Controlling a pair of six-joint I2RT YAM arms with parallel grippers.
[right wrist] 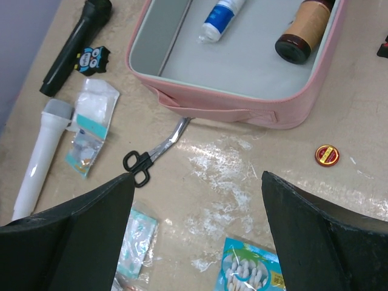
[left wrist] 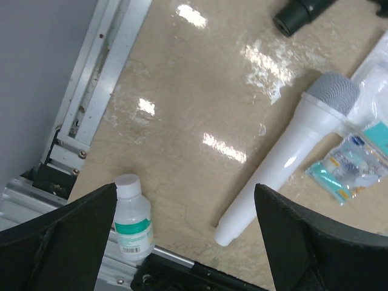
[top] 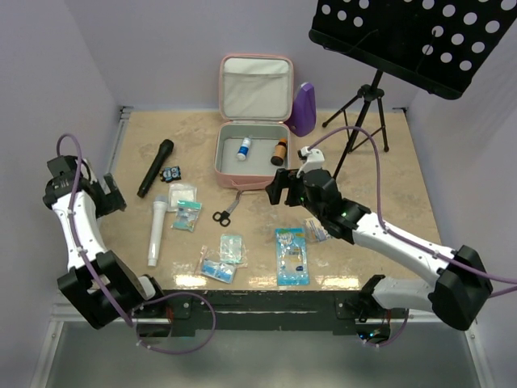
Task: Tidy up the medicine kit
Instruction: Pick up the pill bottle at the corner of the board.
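Observation:
The pink medicine kit (top: 252, 173) lies open at the back centre, its lid (top: 256, 86) upright. A blue-and-white tube (right wrist: 221, 18) and a brown bottle (right wrist: 306, 30) lie on its grey lining. My right gripper (top: 279, 187) hovers open just in front of the kit's front wall (right wrist: 230, 109), above bare table, empty (right wrist: 197, 182). Scissors (right wrist: 154, 151) lie by that wall, and a small red tin (right wrist: 327, 155) to its right. My left gripper (top: 113, 194) is open and empty (left wrist: 185, 203) at the far left. Below it are a small green-labelled bottle (left wrist: 133, 223) and a white microphone (left wrist: 291, 154).
A black microphone (top: 155, 167) and an owl figure (top: 170, 173) lie left of the kit. Several plastic packets (top: 187, 215) and a blue packet (top: 292, 255) lie near the front. A purple object (top: 304, 109) and a music stand (top: 367, 101) stand at the back right.

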